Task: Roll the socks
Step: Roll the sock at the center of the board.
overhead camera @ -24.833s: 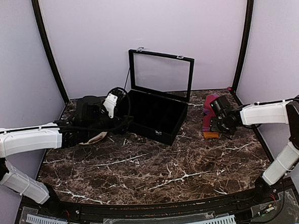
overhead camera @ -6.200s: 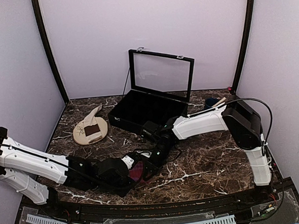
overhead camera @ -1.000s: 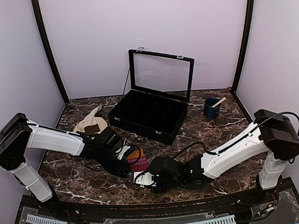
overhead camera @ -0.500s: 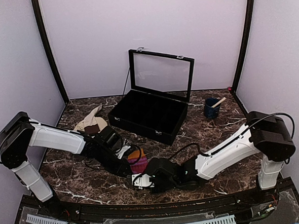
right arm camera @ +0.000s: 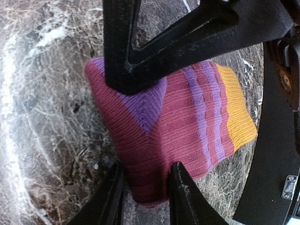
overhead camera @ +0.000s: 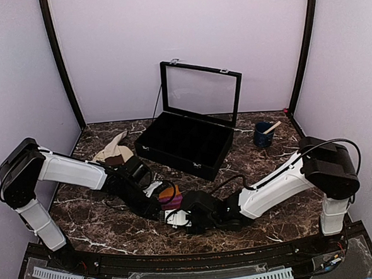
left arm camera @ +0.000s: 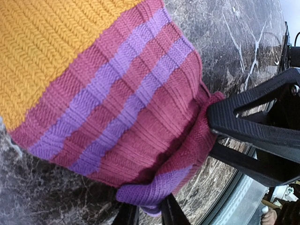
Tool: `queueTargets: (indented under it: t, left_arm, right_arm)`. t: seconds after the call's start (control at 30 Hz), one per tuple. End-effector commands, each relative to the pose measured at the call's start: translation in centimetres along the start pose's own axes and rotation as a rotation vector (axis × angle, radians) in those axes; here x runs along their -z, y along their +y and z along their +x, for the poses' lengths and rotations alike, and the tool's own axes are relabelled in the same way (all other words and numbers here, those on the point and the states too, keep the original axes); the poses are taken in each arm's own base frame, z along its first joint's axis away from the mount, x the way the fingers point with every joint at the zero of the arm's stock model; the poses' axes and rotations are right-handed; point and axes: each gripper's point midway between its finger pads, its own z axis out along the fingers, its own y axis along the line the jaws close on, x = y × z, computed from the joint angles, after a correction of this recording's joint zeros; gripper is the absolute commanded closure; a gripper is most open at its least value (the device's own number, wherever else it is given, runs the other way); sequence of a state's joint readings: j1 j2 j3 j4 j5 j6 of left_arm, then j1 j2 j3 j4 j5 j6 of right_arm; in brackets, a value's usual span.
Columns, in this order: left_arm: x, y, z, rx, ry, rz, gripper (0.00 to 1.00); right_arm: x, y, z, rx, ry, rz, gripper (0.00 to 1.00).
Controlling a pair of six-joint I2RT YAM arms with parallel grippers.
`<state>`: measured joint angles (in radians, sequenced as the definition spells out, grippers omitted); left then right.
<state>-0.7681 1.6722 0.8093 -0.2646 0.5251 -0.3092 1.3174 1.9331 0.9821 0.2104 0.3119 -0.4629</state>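
Lying folded in the lower middle of the top view, the magenta-pink knitted sock with purple stripes and an orange end (overhead camera: 170,196) rests on the dark brown marble-patterned desk (overhead camera: 103,230). The left end effector (overhead camera: 158,205) meets it from the left of the frame and the right end effector (overhead camera: 181,210) from the lower right, so the pink sock sits pressed between the two.

In the left wrist view the pink sock (left arm camera: 117,103) fills most of the frame, orange at the upper left. At the bottom edge the left end effector (left arm camera: 147,213) is drawn narrow, pinching a purple fold of the fabric. The right arm's black fingers (left arm camera: 253,124) come in from the right and touch the bunched magenta edge.

In the right wrist view the right end effector (right arm camera: 146,192) stands fairly narrow at the bottom of the frame, holding the sock's near magenta edge (right arm camera: 178,122) between its fingers (the fabric fills the gap).

The cream-beige sock with dark brown bands (overhead camera: 114,146) lies at the middle left of the top view, on a round beige plate (overhead camera: 100,158) partly hidden by the left arm. A black display case (overhead camera: 183,146) with a raised glass lid (overhead camera: 202,94) stands at the centre, and a dark blue cup (overhead camera: 261,135) holding a stick sits to its right
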Motion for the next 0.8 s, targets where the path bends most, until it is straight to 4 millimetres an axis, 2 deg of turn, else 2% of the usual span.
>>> queueTargets:
  t: [0.0,0.37,0.6,0.77]
  left_arm:
    - [-0.6,2.1,2.8,0.050,0.113,-0.063,0.81]
    - [-0.3,2.3,2.1,0.048,0.105,-0.040,0.81]
    - [-0.1,2.3,1.6,0.055,0.090,-0.017,0.82]
    - [0.0,2.2,1.4,0.057,0.081,-0.005,0.81]
  right_arm:
    - [-0.7,-0.8,-0.3,-0.009,-0.002,0.022,0.69]
    - [-1.5,0.1,1.8,0.009,0.074,-0.013,0.69]
    - [-1.7,1.3,3.9,0.034,0.146,-0.052,0.69]
    - [-1.8,1.5,5.1,0.046,0.208,-0.079,0.69]
